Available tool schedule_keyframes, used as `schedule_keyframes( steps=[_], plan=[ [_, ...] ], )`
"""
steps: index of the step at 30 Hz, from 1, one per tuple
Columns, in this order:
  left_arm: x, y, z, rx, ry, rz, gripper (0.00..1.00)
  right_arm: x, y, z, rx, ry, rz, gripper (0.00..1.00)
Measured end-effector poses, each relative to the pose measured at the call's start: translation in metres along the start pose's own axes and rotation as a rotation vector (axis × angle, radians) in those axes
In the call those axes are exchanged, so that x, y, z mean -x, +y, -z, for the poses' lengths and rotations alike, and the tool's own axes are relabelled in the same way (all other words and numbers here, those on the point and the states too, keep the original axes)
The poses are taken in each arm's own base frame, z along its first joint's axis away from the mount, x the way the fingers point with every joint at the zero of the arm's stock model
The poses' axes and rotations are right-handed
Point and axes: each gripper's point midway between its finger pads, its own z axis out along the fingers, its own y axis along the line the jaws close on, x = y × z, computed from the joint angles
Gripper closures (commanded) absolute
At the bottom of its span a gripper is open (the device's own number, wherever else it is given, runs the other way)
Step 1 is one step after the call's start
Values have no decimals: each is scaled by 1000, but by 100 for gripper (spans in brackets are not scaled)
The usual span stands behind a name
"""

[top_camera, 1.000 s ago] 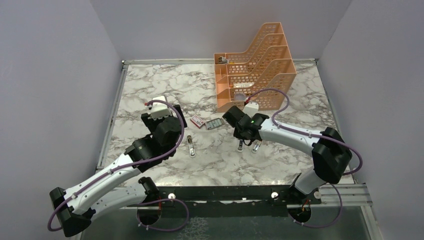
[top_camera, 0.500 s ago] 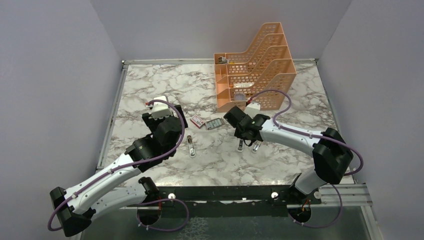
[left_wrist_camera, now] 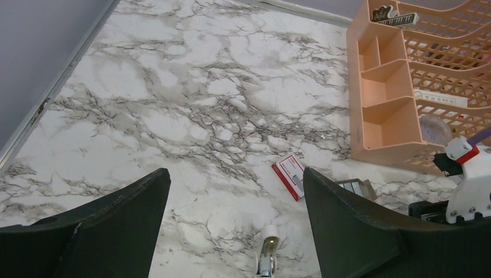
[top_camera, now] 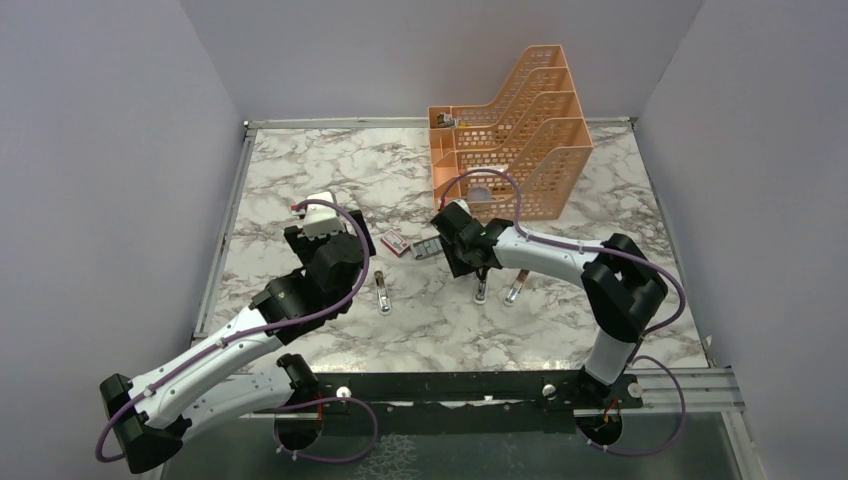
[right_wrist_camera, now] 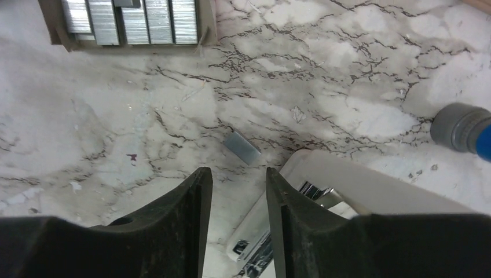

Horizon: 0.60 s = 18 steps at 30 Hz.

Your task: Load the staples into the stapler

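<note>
Grey staple strip (right_wrist_camera: 242,146) loose on marble tabletop (right_wrist_camera: 87,133) just beside stapler (right_wrist_camera: 370,188); right tool (right_wrist_camera: 238,174) narrow, empty; left tool (left_wrist_camera: 231,174) wide, empty.

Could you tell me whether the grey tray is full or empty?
Not empty: thin grey metal staple strips lie side by side in the grey tray; how full, cannot tell.

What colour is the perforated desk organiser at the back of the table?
The desk organiser is peach orange, shown best in the top external view.
</note>
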Motion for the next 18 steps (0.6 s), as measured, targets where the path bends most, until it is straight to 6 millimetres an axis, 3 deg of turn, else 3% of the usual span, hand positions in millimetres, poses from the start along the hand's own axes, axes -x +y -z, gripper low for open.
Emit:
schedule_keyframes(
  steps=[7,18],
  plan=[
    [-1,1,0,1,1,-2,14,3,-9,-8,100,57,170,48],
    [-2,0,-1,3,3,-6,14,-2,10,-19,231,105,271,47]
  ],
)
